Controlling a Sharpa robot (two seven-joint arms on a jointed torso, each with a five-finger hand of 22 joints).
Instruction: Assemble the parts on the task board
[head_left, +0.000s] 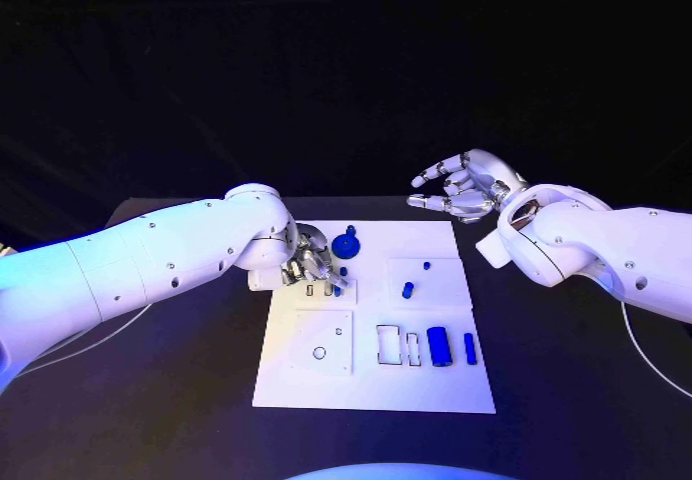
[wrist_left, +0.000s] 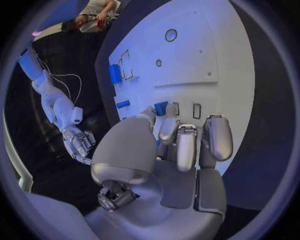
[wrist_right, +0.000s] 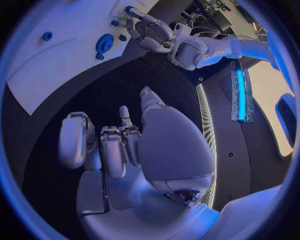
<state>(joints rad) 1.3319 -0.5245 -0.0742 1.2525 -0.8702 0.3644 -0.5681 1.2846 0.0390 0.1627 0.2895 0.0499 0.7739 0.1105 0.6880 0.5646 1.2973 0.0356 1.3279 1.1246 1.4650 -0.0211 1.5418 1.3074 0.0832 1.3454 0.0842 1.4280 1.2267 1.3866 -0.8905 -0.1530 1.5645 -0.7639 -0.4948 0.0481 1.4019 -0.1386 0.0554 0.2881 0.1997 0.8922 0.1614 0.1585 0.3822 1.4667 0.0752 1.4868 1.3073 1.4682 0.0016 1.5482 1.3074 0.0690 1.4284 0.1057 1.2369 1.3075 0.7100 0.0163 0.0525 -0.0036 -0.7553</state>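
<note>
The white task board (head_left: 375, 385) lies in the middle of the table. My left hand (head_left: 309, 262) hangs over its far-left section, by two small slots (wrist_left: 197, 110). It reaches for a small blue part (wrist_left: 161, 107) at its fingertips. A round blue part with a knob (head_left: 346, 243) stands just beyond that hand. Two small blue pegs (head_left: 408, 290) lie on the upper right section. A blue cylinder (head_left: 440, 346) and a thin blue bar (head_left: 470, 348) sit by the rectangular cut-outs. My right hand (head_left: 464, 188) floats past the board's far right corner, fingers apart, holding nothing.
The black table (head_left: 173, 400) surrounds the board on all sides. A raised white plate with a round hole (head_left: 323, 343) sits on the board's near left. Thin cables (head_left: 101, 335) trail over the table behind both arms.
</note>
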